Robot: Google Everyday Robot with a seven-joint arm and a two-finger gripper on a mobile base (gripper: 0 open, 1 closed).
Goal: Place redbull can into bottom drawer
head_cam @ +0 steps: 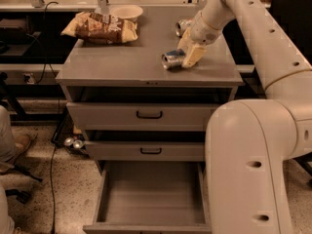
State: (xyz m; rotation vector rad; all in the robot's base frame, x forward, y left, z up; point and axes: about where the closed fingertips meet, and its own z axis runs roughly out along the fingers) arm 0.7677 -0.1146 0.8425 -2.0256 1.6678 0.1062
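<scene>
The redbull can lies on its side on the grey cabinet top, right of the middle, with its shiny round end facing front-left. My gripper is down at the can's right end, touching or nearly touching it. The can rests on the top and is not lifted. The bottom drawer is pulled out wide open below, and its flat grey floor is bare.
A second can lies behind the gripper at the back right. A chip bag and a white bowl sit at the back left. Two shallower drawers with black handles stand slightly open. My arm reaches in right of the drawers. Cans lie in a black basket on the floor.
</scene>
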